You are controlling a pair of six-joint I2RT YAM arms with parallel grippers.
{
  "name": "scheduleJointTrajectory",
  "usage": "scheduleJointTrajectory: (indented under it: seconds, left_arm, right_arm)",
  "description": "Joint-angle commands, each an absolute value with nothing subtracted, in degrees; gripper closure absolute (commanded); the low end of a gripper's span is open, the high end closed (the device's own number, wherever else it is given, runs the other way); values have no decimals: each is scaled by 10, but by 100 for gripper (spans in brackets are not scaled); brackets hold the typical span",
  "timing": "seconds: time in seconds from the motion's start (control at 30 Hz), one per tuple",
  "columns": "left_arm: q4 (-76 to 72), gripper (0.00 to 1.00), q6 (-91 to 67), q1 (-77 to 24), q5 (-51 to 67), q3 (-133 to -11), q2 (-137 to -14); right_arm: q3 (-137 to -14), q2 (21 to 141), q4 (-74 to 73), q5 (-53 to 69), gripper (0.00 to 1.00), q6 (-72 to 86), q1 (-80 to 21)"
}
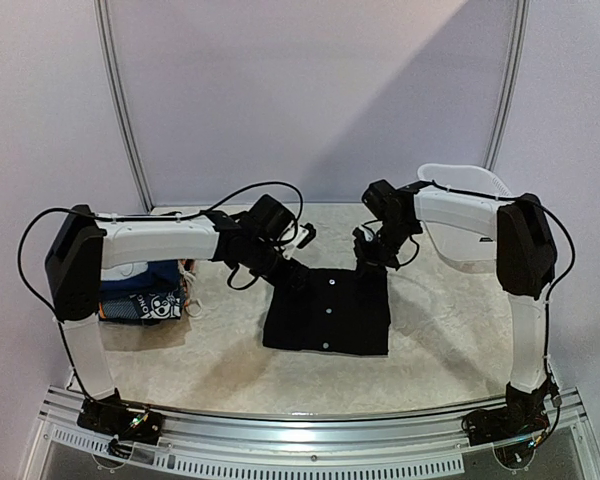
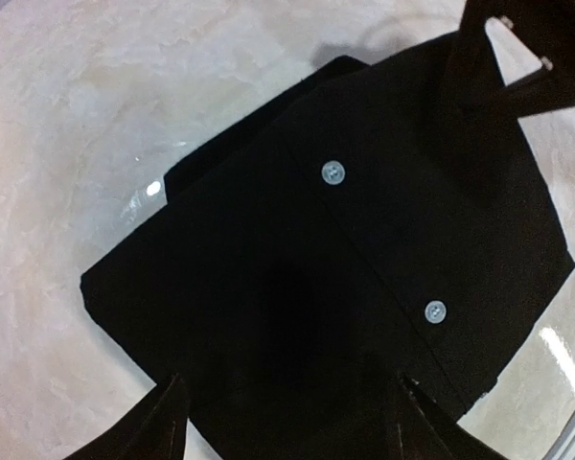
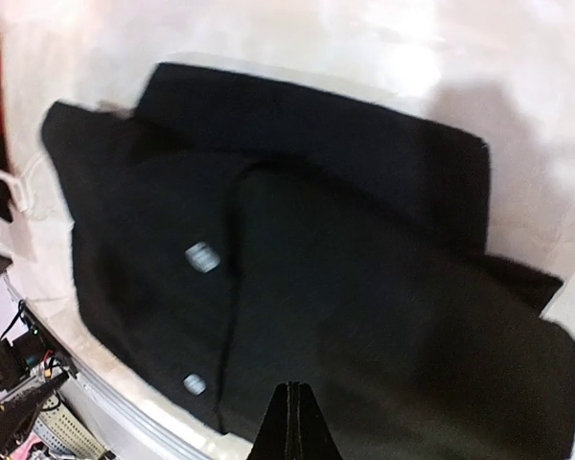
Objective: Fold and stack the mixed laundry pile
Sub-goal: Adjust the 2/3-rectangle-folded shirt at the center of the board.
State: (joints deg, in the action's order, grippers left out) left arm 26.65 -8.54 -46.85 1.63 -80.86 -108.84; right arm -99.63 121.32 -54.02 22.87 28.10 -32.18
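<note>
Left arm (image 1: 160,240) and right arm (image 1: 460,212) bend inward over the black shirt (image 1: 328,310) (buttons up); left fingers (image 2: 163,426) apart, right fingers (image 3: 280,436) pressed together.

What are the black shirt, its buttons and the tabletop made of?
Black shirt: soft matte cloth that lies in flat folds; weave too fine to tell.
Buttons: pale, slightly shiny, probably plastic.
Tabletop: hard, glossy, marble-patterned, with glare spots; stone or laminate, unclear.
</note>
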Motion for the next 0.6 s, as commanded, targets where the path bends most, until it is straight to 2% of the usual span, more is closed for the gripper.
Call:
scheduleJointTrajectory:
  seconds: [0.0,0.3,0.57]
  left_arm:
    - [288,31,-78,-474,46,-818,-1115]
    - [283,34,-103,-512,45,-790,-1140]
    - [266,36,-162,-537,40,-750,-1134]
  right_arm:
    - [-1015,1249,-543,227,100,283,-295]
    - [-1050,1320,-540,252,100,265,-249]
    - [-1032,1349,-541,264,100,239,-246]
